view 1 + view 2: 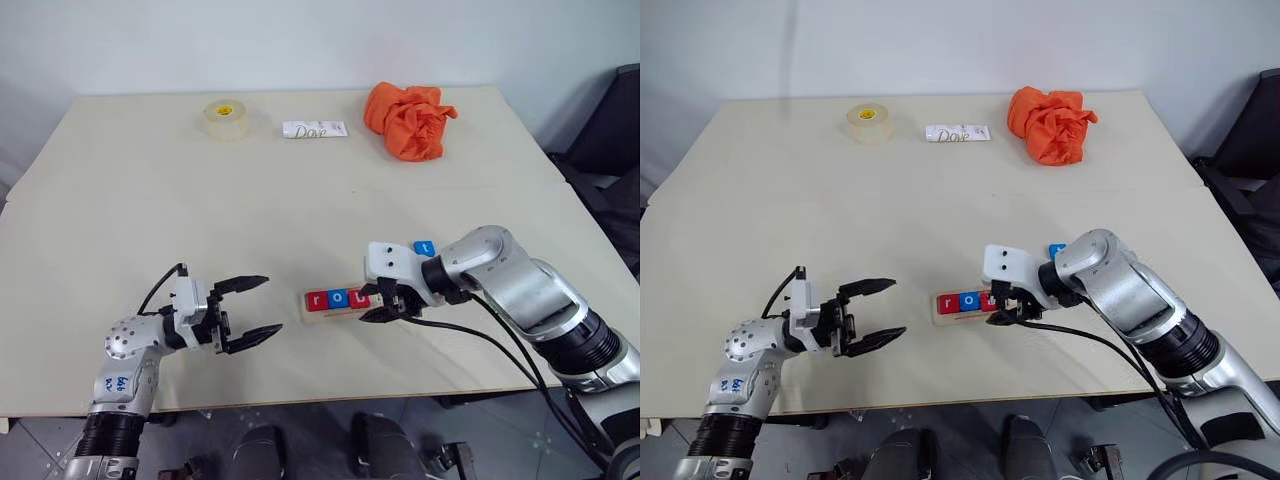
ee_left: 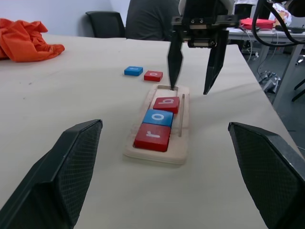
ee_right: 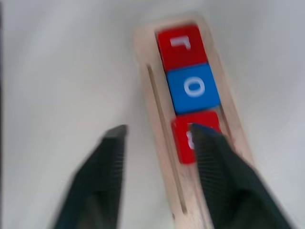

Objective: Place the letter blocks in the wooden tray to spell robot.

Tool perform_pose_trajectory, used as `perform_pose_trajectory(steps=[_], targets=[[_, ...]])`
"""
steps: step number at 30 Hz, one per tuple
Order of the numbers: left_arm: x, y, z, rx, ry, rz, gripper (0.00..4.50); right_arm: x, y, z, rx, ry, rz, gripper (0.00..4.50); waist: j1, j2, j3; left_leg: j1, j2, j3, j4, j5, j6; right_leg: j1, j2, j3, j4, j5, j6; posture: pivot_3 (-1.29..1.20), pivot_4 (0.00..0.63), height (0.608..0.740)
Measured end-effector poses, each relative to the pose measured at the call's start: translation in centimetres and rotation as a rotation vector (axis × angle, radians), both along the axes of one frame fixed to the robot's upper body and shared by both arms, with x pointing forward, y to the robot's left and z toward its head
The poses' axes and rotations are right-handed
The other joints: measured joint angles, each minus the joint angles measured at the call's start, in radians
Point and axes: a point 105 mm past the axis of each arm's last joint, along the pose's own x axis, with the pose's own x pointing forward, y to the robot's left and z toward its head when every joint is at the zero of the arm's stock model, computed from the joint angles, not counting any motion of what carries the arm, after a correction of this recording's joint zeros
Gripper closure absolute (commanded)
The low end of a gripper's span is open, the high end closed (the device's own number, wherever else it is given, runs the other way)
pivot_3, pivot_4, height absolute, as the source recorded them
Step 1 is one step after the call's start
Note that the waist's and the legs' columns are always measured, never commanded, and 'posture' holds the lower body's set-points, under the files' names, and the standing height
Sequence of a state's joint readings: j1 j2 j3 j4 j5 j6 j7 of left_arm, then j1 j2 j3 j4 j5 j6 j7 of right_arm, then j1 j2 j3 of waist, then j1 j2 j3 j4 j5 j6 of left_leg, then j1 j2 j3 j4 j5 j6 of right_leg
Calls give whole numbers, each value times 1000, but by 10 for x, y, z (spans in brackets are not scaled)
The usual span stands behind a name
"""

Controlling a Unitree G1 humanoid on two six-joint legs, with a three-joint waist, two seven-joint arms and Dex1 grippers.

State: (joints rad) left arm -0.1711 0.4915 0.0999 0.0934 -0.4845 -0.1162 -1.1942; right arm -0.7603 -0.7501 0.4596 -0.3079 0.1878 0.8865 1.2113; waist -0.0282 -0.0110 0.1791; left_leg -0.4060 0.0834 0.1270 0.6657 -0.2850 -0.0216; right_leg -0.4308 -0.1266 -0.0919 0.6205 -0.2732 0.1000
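Left wrist view: we see the wooden tray (image 2: 183, 121) holding red r (image 2: 152, 137), blue o (image 2: 158, 117) and red b (image 2: 167, 104), with two blocks (image 2: 143, 73) loose beyond. Right gripper (image 2: 191, 72) hovers over the tray, fingers apart, empty; left gripper (image 1: 246, 313) spread, empty.

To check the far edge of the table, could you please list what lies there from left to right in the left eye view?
Roll of clear tape with a yellow core → white Dove bar wrapper → crumpled orange cloth.
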Motion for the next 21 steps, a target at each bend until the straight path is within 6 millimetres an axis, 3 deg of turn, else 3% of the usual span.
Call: perform_pose_trajectory(steps=[3, 12, 21], targets=[[0, 0, 0, 0, 0, 0, 0, -1, 2, 0, 10, -5, 18, 4474, 1, 0, 0, 0, 0, 0, 0, 0, 0, 0, 0, 0, 0, 0, 0, 0, 150, 740], [-4, 1, -5, 1, 16, 5, 0, 4, -1, -16, -17, 32, 6, 4474, 0, 0, 0, 0, 0, 0, 0, 0, 0, 0, 0, 0, 0, 0, 0, 0, 150, 740], [-8, 0, -5, 6, 16, 1, 0, 15, -1, -17, -16, -1, -4, 4474, 0, 0, 0, 0, 0, 0, 0, 0, 0, 0, 0, 0, 0, 0, 0, 0, 150, 740]])
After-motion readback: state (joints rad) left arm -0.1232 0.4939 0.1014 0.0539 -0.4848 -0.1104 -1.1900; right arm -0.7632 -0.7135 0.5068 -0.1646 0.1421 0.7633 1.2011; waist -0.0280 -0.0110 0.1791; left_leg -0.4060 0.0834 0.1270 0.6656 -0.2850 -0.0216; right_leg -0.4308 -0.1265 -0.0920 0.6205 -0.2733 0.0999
